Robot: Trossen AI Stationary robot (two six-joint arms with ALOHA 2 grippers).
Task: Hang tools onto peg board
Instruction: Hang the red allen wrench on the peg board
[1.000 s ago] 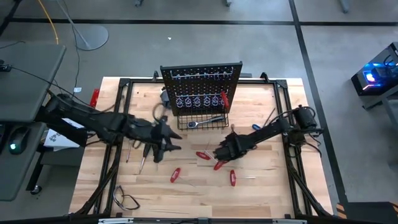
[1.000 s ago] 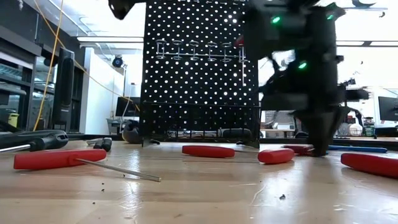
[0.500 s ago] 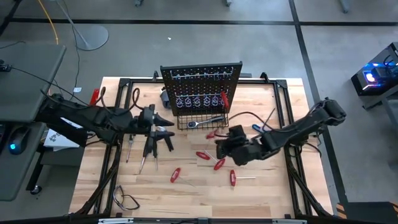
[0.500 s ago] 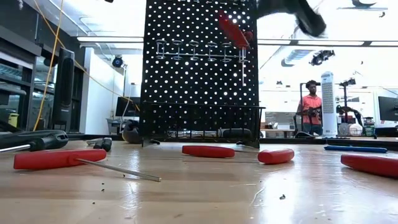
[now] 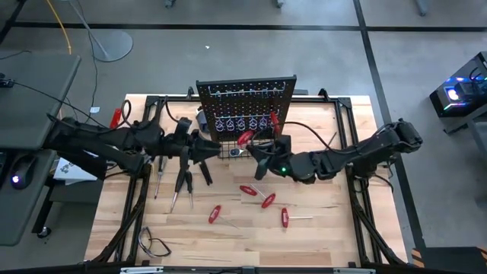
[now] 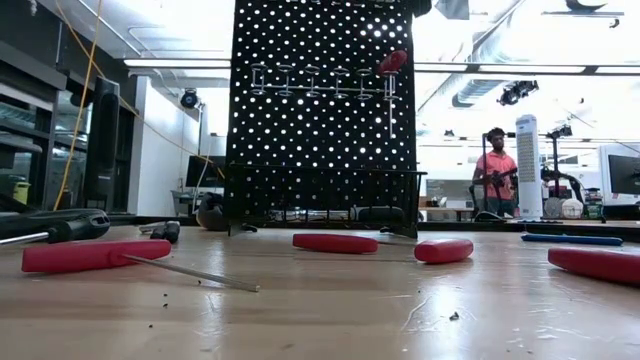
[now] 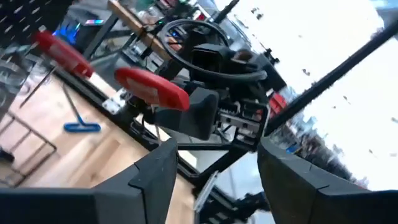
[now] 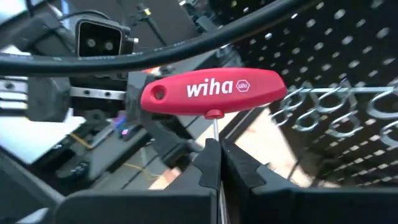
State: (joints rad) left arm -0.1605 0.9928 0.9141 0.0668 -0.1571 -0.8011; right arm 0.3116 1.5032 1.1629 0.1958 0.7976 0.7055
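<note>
right gripper [image 8: 214, 163] pinching shaft of red T-handle tool [image 8: 213, 91] | peg board [image 5: 245, 97] just beyond, far side | left gripper [image 5: 204, 148] spread, nearby

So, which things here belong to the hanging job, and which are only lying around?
Part of the job:
- peg board
- red T-handle driver in the right claw
- red drivers on the table
- black-handled tools
- silver ratchet in the basket

Lying about:
- black cable loop
- person in the room behind
</note>
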